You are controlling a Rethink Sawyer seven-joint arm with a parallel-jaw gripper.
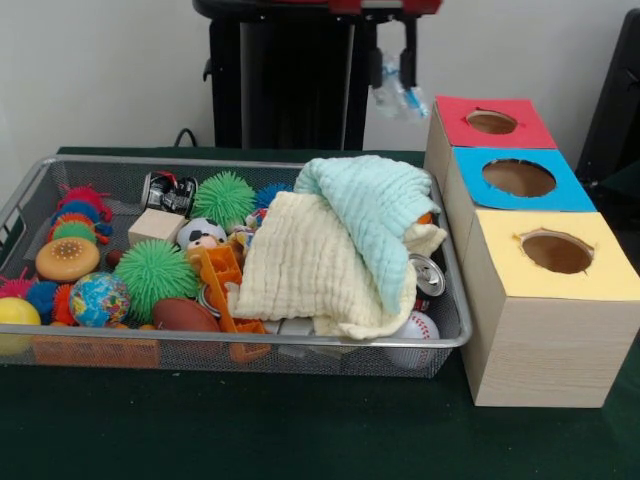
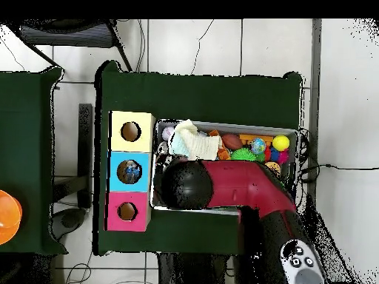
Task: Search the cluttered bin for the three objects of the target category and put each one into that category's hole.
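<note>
From the front, we see the gripper point(image 1: 393, 68) hanging at the top of the picture, beside the row of boxes, its two dark fingers point(image 1: 408, 62) close together and clamped on a small clear, bluish object point(image 1: 398, 99) that dangles below them. We cannot tell what the object is. It hangs just left of the red box point(image 1: 470, 140), the farthest of the three; the blue box point(image 1: 480, 200) sits in the middle and the yellow box point(image 1: 500, 300) is nearest us. Each has a round hole in its top. We judge the coming move turns on this: the holes lie to the picture's right of the held object and lower, with the red hole point(image 1: 491, 122) closest.

Left of the boxes stands the wire mesh bin point(image 1: 200, 345), crowded with toys: spiky green balls point(image 1: 152, 272), a globe ball point(image 1: 98, 298), a small football point(image 1: 184, 315), a baseball point(image 1: 415, 330), a can point(image 1: 428, 274). Two cloths, one pale yellow point(image 1: 300, 270) and one mint green point(image 1: 380, 215), cover the bin's right half and hide whatever lies beneath.

From overhead, the red arm point(image 2: 244, 185) reaches across the bin point(image 2: 222, 127), its black round head point(image 2: 189, 185) over the bin's end nearest the boxes. The head hides the gripper here. Something small and bluish shows inside the blue hole point(image 2: 132, 171); the other two holes look empty. Nothing stands between the arm and the boxes.
</note>
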